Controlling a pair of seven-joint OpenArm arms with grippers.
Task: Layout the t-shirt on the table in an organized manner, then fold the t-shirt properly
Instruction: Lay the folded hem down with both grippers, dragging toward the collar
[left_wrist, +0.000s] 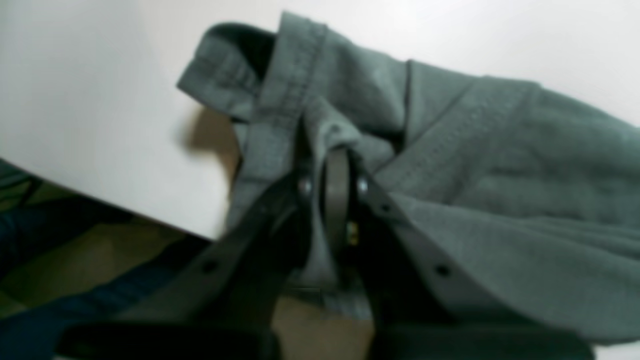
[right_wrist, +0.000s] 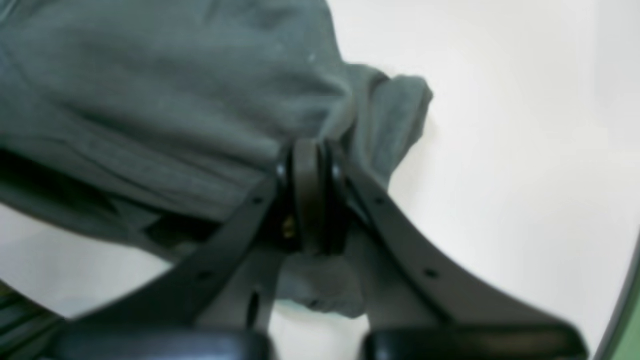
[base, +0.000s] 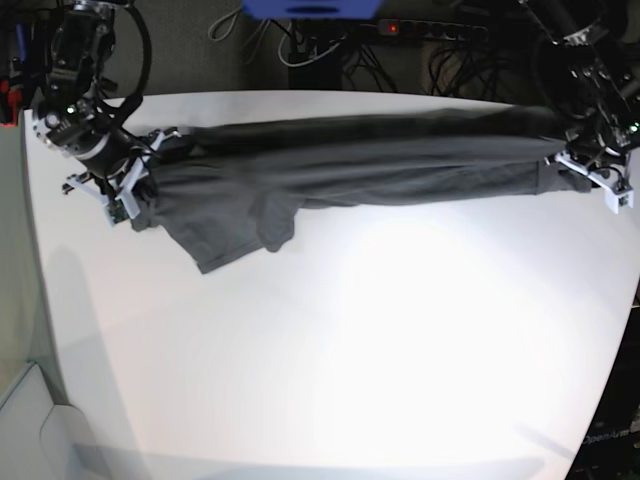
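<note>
T-shirt (base: 350, 160) stretches sideways across table (base: 350, 350), each end clamped by left gripper (base: 560, 165) and right gripper (base: 150, 165).

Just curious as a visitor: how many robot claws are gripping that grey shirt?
2. The left gripper pinches one end of the t-shirt, at the base view's right; the right gripper pinches the other end, at its left.

The t-shirt (base: 350, 155) is plain dark charcoal grey; under the wrist cameras it reads grey-green, with tone-on-tone stitched seams and no print. The desk (base: 330, 340) is plain white, with a brighter glare patch near its centre. The left tool (left_wrist: 334, 170) and the right tool (right_wrist: 307, 160) have matte black fingers. Beyond the far desk edge, a blue box (base: 310, 8) sits above a black power strip (base: 425, 30) with a red light.
</note>
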